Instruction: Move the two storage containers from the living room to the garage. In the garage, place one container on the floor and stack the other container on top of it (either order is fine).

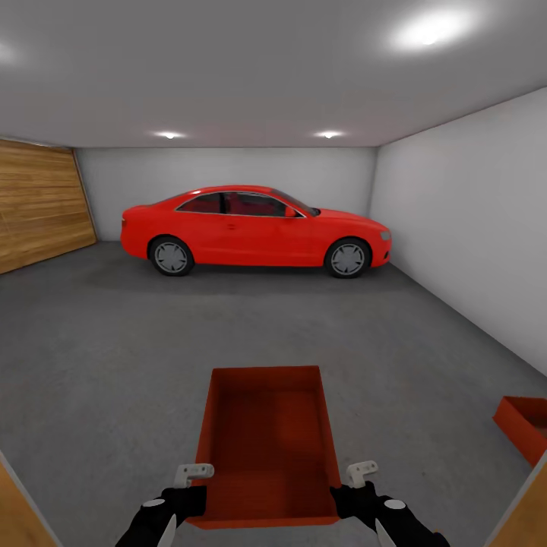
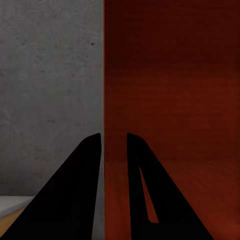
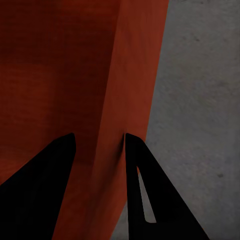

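- Left gripper [image 2: 114,142] and right gripper [image 3: 99,142] each seem clamped on a side wall of the thin-walled orange-red open-topped bin [image 1: 267,441].
- Carry it level to the matching orange-red bin [image 1: 526,424] on the dark grey concrete floor [image 1: 114,365], square the edges, then lower.

Second container [image 1: 526,425] — cropped at frame edge

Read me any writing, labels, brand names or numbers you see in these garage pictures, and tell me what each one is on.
None: no readable text on the red car, either storage container, the walls or the wooden door.
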